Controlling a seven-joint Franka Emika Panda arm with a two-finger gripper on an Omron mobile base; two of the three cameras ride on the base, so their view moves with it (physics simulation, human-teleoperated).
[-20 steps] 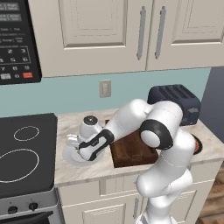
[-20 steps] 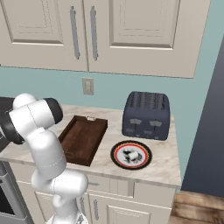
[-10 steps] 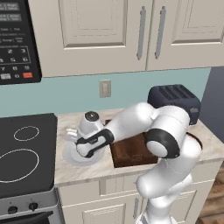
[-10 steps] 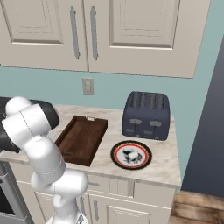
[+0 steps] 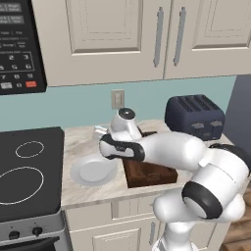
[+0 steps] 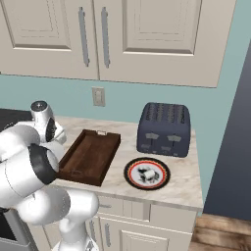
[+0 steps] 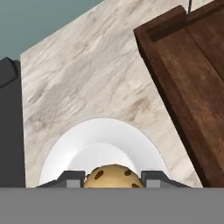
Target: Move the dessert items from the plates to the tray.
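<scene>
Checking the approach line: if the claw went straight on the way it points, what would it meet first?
Likely the cookie, sitting between its fingertips; just beyond lies the white plate. Depth is hard to judge.

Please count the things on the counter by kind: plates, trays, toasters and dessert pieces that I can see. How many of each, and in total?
Plates: 2, pale plate, red-rimmed plate
Trays: 1, wooden tray
Toasters: 1, toaster
Dessert pieces: 1, cookie ball
Total: 5
</scene>
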